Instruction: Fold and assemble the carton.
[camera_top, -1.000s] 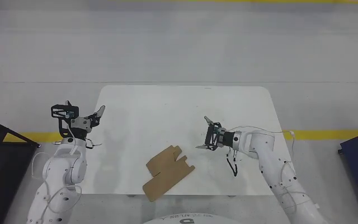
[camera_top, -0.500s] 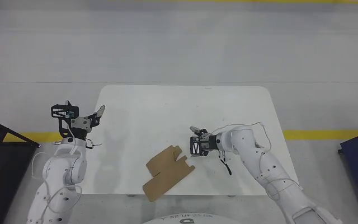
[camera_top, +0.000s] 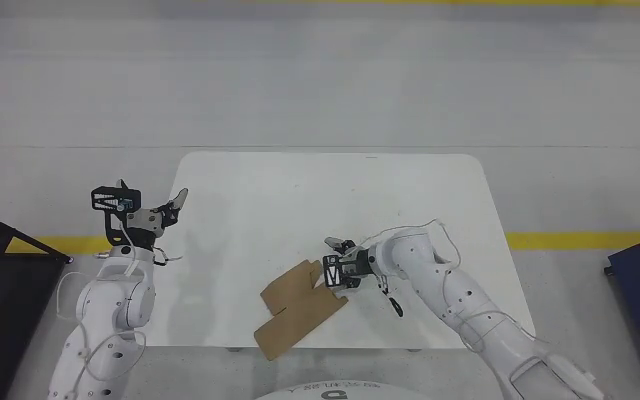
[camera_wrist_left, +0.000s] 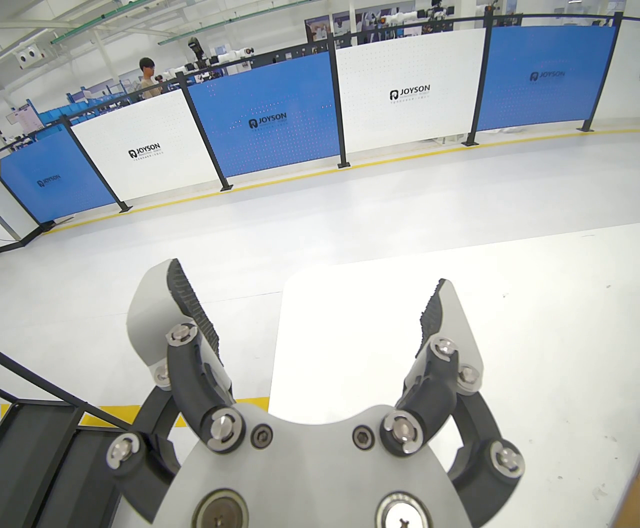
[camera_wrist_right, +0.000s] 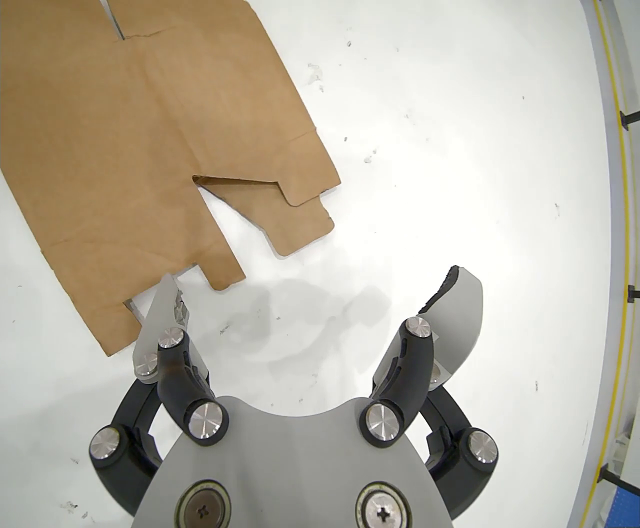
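i see carton (camera_top: 300, 308) lying flat, unfolded, lower centre of top view, near front edge of white table (camera_top: 420, 190). my right gripper (camera_top: 334, 265) low at carton's right end, jaws spread wide, gripping nothing. one fingertip (camera_wrist_right: 160, 310) right at flap edge, can't tell if touching. left gripper (camera_top: 150, 207) far left of frame, beside table's left edge, well apart from carton, spread wide, empty.
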